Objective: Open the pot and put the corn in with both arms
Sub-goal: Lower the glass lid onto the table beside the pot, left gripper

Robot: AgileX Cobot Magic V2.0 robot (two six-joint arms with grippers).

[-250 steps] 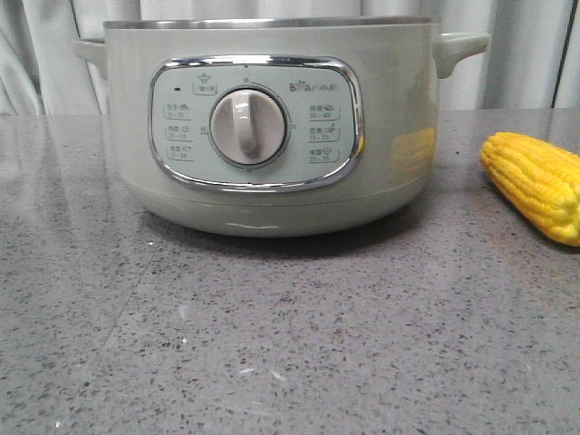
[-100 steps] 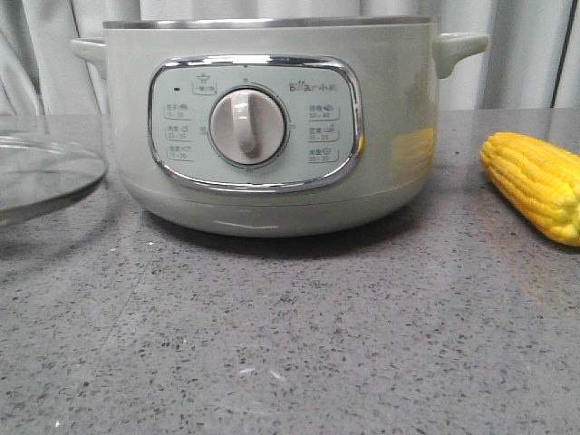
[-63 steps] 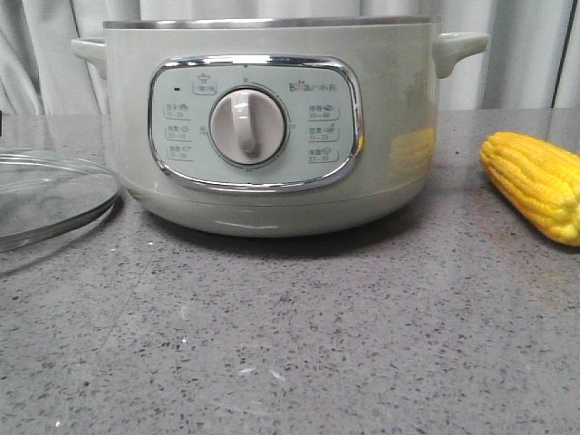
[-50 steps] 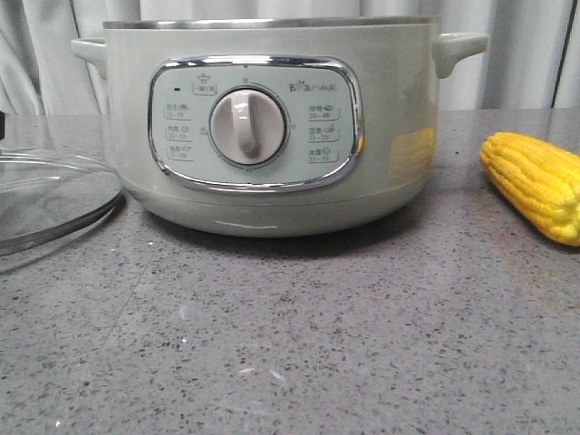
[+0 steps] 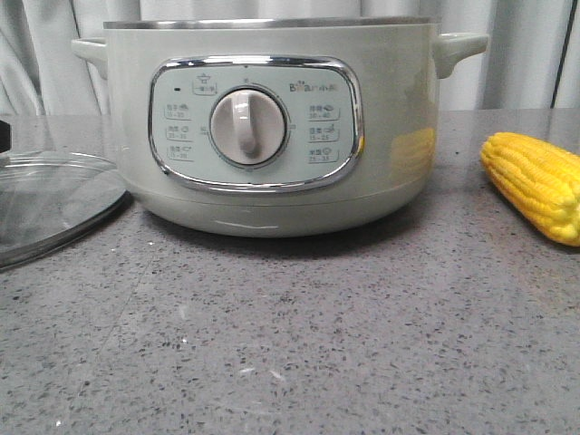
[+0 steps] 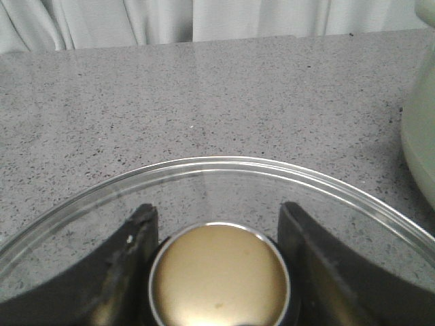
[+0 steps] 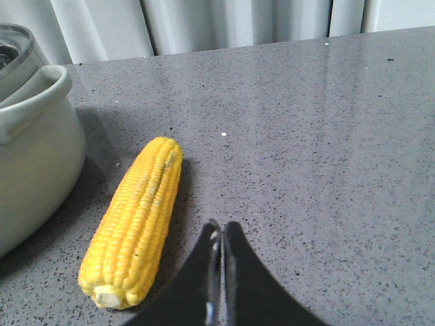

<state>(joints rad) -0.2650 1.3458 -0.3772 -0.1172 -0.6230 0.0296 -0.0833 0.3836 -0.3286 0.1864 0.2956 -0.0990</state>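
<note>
Your left gripper [image 6: 219,224] has its two black fingers [image 6: 132,261] set on either side of the round brass-coloured knob [image 6: 219,282] of the flat glass lid with a metal rim [image 5: 54,204]; they sit tight against the knob, gripping it. The lid lies low over the left edge of the speckled grey stone counter [image 5: 299,344], just beside the pot; you cannot tell whether it touches the counter.

Your right gripper [image 7: 221,234] is fully closed, its dark fingertips pressed together with nothing between them. It hovers over bare counter just beside the bright yellow corn cob with rows of kernels [image 7: 136,221].

The corn lies flat on the counter near the right edge, to the right of the pot and apart from it. In the front view its long axis runs diagonally: the rounded tip points back toward the pot, and the cut stalk end points toward the counter's front right.

The large round pale grey-green electric pot [image 5: 272,127] stands at the middle of the counter toward the back edge, uncovered, its cream dial facing the front edge.
</note>
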